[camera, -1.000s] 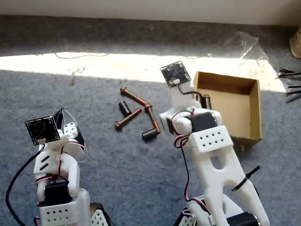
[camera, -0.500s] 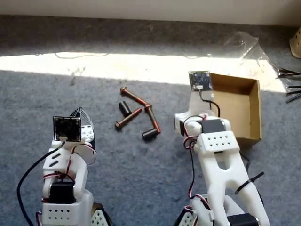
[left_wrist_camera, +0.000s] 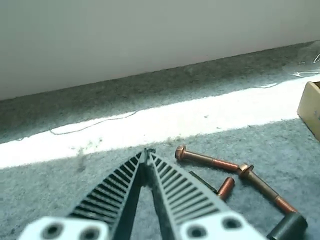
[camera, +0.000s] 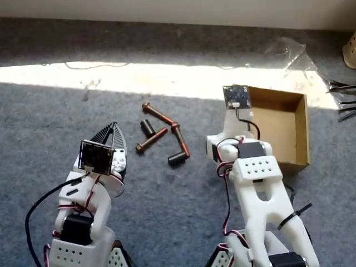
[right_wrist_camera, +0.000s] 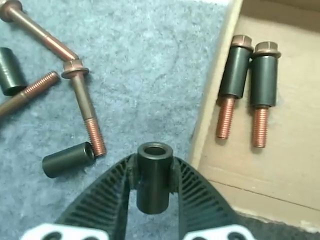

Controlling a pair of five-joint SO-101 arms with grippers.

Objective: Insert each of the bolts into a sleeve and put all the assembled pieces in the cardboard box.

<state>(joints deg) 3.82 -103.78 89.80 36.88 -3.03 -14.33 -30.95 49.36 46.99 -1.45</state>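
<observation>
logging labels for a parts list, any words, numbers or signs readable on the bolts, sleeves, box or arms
None can be read. The cardboard box is plain, the bolts and sleeves bear no marks that show, and any print on the wrist camera boards is too small to read.

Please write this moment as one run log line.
left tool: shut, empty | right tool: holds sleeve | cardboard box: two assembled pieces | carpet: three loose bolts
</observation>
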